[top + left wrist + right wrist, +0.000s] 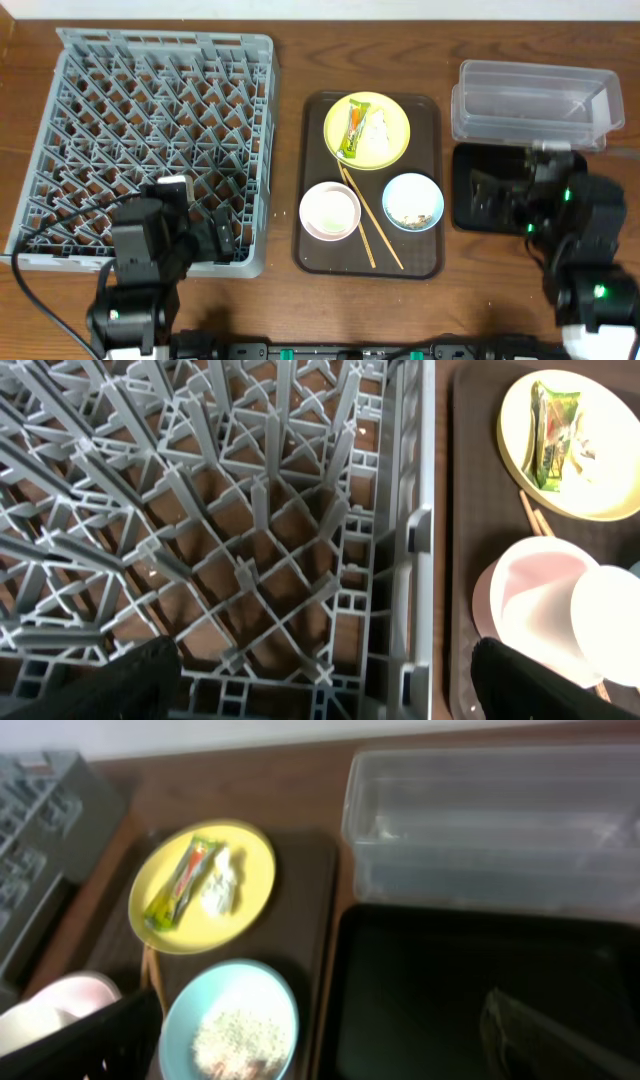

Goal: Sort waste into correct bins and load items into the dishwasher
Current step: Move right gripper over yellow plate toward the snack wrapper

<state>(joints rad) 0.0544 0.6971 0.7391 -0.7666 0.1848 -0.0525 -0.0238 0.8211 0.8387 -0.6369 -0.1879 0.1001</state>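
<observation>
Black left arm [150, 250] has a black cable [22, 290]; black right arm [592, 225] shows green lights [600, 292].

Left tool [325, 685], fingers spread wide, nothing between, over near-right corner of dish rack [150, 130]. Upright pegs directly below, only narrow cells between them. Narrow free lane of bare desk [288, 60] between rack wall and brown serving tray [420, 250].

On serving tray: yellow plate [392, 112] at far end, pink bowl [306, 212] and blue bowl [434, 188] at near end. Chopsticks [358, 220] slanting through the gap between the bowls, just beside pink bowl rim. Bare tray floor along near edge.

Right tool [320, 1055], fingers spread wide, above black tray [468, 160]. Clear tub [535, 100] wall just beyond, blocking far side. Thin desk gap between serving tray and black tray.
</observation>
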